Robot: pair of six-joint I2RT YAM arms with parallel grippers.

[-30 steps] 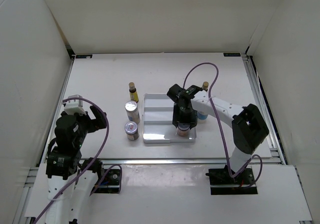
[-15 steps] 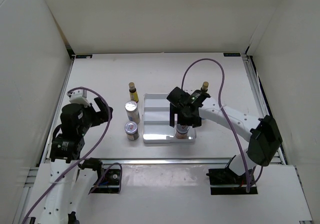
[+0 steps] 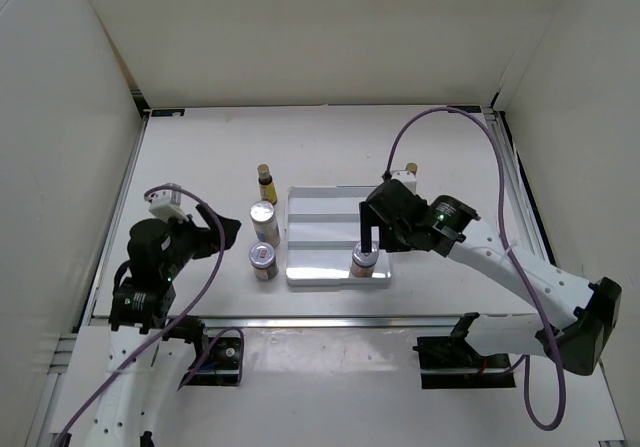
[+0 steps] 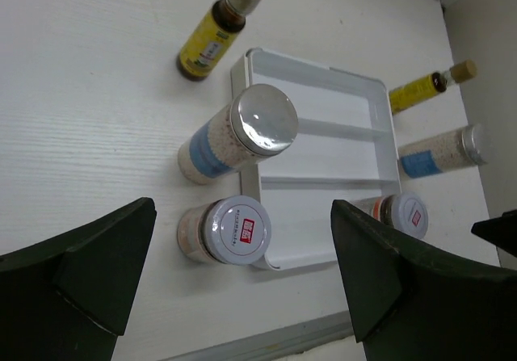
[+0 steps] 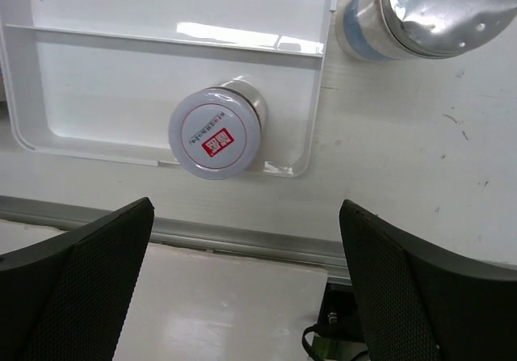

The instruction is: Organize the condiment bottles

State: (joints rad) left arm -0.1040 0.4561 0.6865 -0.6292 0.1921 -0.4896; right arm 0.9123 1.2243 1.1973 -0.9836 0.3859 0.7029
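while right pincer [image 5: 246, 212] hangs spread wide, jar [image 5: 216, 132] stands untouched below

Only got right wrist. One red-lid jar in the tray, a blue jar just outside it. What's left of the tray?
Observer: Three stand on the table there: yellow bottle farthest, then blue jar, red-lid jar nearest.
Operator: Anything else on my side?
Observer: A second yellow bottle, off the far right corner of the tray.
Operator: Left pincer?
Observer: The left pincer is open and holds nothing. It is left of the two jars, pointing at them.
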